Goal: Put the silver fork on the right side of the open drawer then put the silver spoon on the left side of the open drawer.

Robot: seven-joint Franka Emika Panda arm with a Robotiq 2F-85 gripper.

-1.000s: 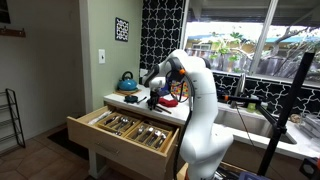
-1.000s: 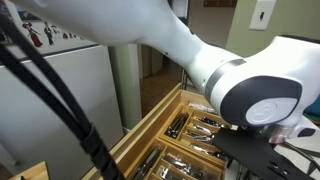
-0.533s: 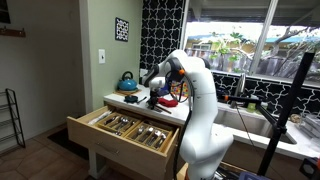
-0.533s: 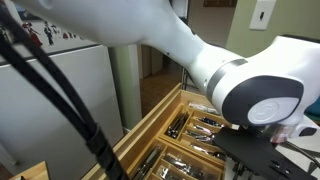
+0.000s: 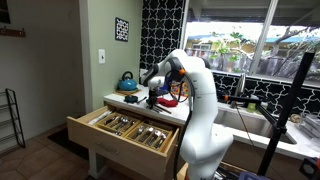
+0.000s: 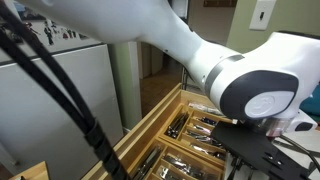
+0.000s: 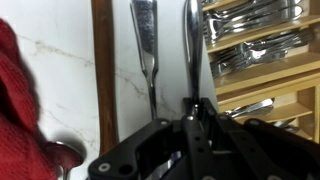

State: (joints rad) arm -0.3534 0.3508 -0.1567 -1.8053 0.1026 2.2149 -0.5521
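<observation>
The open drawer (image 5: 122, 130) is light wood, pulled out below the counter, with dividers and several pieces of cutlery; it also shows in an exterior view (image 6: 185, 128) and at the right of the wrist view (image 7: 262, 52). Two silver utensils lie side by side on the white marble counter: one on the left (image 7: 147, 50), one on the right (image 7: 189, 45). Their heads are out of view, so I cannot tell fork from spoon. My gripper (image 7: 190, 108) is low over the counter (image 5: 155, 97), fingers shut on the right utensil's handle.
A red cloth (image 7: 14, 95) lies at the left of the wrist view beside a dark wooden strip (image 7: 101, 60). A teal kettle (image 5: 127, 81) and a red object (image 5: 170, 100) stand on the counter. A window and sink area lie beyond the arm.
The arm's wrist housing has shifted slightly in the close exterior view. The gripper stays over the same utensil and the drawer has not moved.
</observation>
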